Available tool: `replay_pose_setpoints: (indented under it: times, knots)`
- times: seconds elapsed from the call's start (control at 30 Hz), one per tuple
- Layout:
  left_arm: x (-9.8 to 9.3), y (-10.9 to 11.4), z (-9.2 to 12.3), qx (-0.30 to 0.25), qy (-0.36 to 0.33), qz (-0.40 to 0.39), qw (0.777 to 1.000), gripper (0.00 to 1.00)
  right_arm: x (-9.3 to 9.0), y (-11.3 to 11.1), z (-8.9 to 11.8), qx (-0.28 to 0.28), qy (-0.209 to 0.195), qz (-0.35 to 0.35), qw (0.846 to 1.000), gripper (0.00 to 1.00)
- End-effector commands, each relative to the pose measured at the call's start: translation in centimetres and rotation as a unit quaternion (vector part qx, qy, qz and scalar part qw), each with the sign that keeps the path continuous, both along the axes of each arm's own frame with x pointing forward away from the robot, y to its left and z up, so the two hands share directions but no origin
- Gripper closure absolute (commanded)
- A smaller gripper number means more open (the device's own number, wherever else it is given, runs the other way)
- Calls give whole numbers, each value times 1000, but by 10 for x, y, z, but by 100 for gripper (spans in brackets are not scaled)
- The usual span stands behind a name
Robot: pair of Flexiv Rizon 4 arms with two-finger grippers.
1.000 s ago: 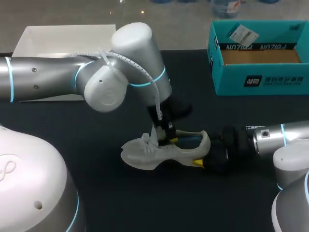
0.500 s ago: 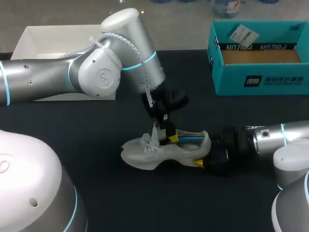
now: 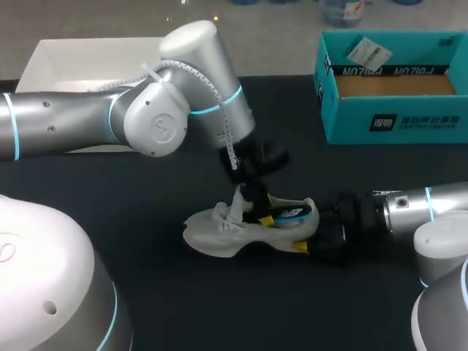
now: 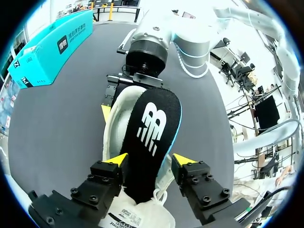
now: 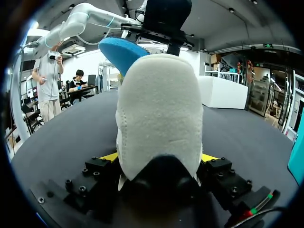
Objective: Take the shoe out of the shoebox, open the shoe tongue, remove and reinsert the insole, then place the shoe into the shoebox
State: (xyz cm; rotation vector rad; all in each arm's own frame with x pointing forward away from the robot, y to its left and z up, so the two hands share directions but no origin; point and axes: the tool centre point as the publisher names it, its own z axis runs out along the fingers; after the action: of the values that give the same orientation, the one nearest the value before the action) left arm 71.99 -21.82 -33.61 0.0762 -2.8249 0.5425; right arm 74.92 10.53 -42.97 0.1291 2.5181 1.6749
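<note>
The white shoe (image 3: 219, 232) stood on the dark worktop (image 3: 146, 197), well apart from the teal shoebox (image 3: 395, 123). The right claw (image 5: 159, 159) was clamped on its heel. The left claw (image 4: 151, 160) pinched the black insole (image 4: 152, 137) from both sides, with the insole's rear end raised out of the shoe.

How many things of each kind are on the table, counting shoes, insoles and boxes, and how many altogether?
shoe: 1
insole: 1
boxes: 2, the teal shoebox and the white box
Total: 4
</note>
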Motion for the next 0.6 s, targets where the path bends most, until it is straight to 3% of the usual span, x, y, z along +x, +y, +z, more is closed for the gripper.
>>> replay_pose_setpoints:
  times: [0.03,0.33,0.6]
  knots:
    - [-6,-2,-4,-3,-11,6,1000,35,0,2,-2,-2,0,0,1000,100]
    - [-14,-15,-7,-14,-32,-5,999,36,0,2,-2,-2,0,0,1000,100]
    - [-10,-28,-12,-18,-43,-2,999,40,0,2,-2,-2,0,0,1000,100]
